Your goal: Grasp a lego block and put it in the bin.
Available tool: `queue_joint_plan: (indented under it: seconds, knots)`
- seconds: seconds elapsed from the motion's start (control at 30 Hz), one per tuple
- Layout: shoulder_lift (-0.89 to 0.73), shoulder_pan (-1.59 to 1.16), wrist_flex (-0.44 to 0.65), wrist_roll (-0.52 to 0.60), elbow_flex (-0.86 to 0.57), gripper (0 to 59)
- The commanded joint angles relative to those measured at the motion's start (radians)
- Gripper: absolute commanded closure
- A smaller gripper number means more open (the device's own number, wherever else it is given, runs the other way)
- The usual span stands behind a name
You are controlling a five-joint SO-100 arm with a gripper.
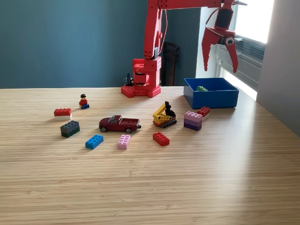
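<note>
On the exterior view's left, a red brick on a white one (62, 113) sits on the wooden table (150, 187), with a dark grey brick (70, 128) just in front of it. A small figure in red (83, 101) stands a little behind and to the right of these, on a small blue piece. Nearer the camera lies a blue brick (94, 141), then a pink brick (123, 141) beside it. Between and behind them stands a dark red toy car (119, 123). Further right a red brick (161, 138) lies flat, and behind it is a yellow toy digger (165, 116). My red base (142, 79) stands at the back of the table, behind the car and digger. Right of the digger is a stack of pink and purple bricks (192, 120), with a small red brick (204, 111) just behind it, close to the bin.

The bin (211, 98), bright blue, rests on the table at the exterior view's right, near the window, and a small green piece (202, 88) lies inside it toward the back. My gripper (219, 58) hangs just above the bin, pointing down, its two red jaws spread wide apart with nothing between them.
</note>
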Motion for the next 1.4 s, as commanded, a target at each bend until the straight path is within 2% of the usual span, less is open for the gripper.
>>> queue_joint_plan:
  seconds: [0.03,0.17,0.47,0.67,0.9,1.4]
  knots:
    - [0.009,0.026,0.049,0.003,-0.029,26.9]
    - [0.011,0.106,0.049,0.000,-0.048,33.6]
    - [0.021,0.417,0.048,0.005,-0.121,42.2]
    - [0.020,0.669,0.046,-0.058,-0.184,42.1]
    - [0.011,0.853,0.046,-0.143,-0.175,39.9]
    - [0.011,0.893,0.041,-0.178,-0.163,38.2]
